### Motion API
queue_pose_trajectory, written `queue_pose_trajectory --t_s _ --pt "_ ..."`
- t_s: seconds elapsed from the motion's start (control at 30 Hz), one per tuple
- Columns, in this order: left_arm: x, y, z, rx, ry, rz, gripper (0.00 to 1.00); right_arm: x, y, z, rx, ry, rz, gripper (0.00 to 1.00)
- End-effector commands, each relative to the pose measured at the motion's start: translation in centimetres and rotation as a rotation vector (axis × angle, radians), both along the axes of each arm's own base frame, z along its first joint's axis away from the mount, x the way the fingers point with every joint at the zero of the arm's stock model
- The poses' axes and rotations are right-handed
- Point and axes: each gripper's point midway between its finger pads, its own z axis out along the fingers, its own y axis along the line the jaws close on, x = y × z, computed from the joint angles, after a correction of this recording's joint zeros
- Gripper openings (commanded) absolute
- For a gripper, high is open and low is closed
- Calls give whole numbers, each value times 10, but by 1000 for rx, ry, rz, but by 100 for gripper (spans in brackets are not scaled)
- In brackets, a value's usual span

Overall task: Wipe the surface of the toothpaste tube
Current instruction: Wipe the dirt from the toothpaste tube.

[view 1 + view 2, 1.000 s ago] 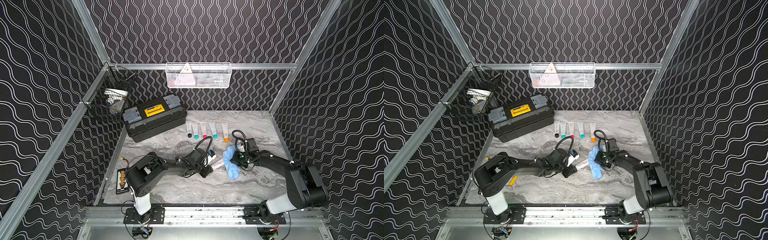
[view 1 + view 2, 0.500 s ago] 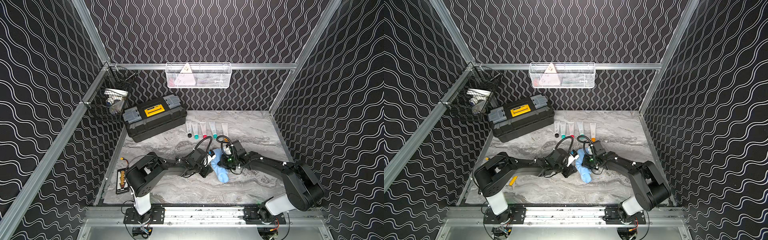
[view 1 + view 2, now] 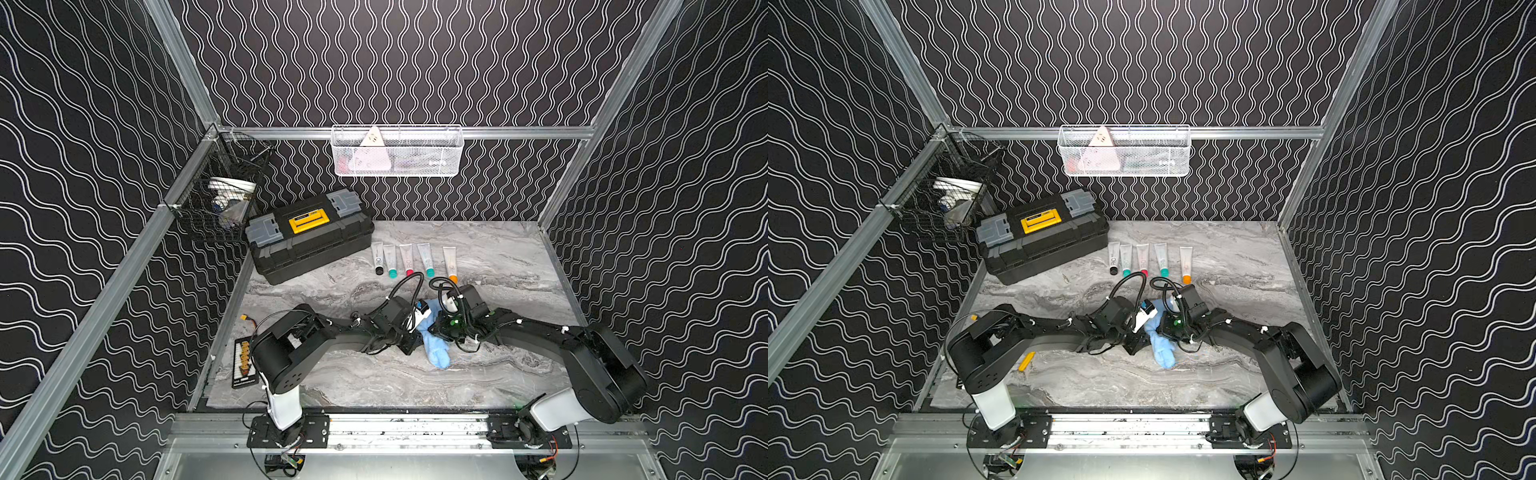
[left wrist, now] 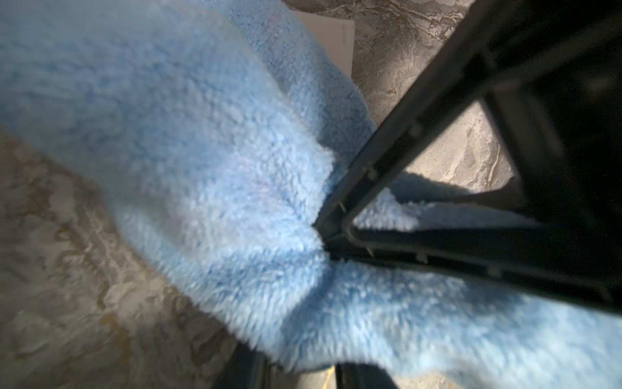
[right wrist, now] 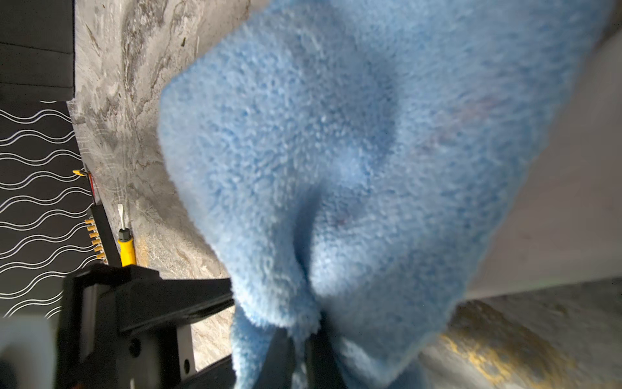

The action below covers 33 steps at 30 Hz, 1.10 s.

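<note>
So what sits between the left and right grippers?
A bunched fluffy light-blue cloth fills the gap between left gripper and right gripper, pinched by the right one; both top views show it.

Your right gripper [image 3: 437, 332] has slid to its left since a second ago, dragging the cloth [image 3: 434, 351] with it. Back then the cloth lay beside the tube [image 4: 328, 37], whose white body showed bare on the table [image 3: 498, 266]; now the cloth is draped over it, and only an end of the tube peeks out in the left wrist view. Most of that travel came in the first half second.
</note>
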Motion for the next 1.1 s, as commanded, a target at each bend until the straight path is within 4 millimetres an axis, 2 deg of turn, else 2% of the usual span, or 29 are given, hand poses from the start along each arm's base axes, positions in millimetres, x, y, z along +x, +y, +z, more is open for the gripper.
queue_pose_trajectory --t_s 0.0,0.23,0.27,0.47,0.7,1.07 --pt "3 -4 6 -29 -21 -4 9 -11 1 -9 20 69 3 0" --pt "0 -4 7 -32 -24 -19 9 1 -32 -22 -41 85 -59 0" --pt "0 -4 8 -35 -27 -23 9 8 -44 -22 -43 85 -90 0" --pt "-1 -5 9 -39 -28 -30 9 21 -79 -29 -77 86 -150 0" --pt "-2 -4 9 -38 -29 -35 8 36 -101 -33 -61 100 -215 0" --pt "-2 -5 11 -41 -35 -43 8 59 -130 -20 -96 66 -268 0"
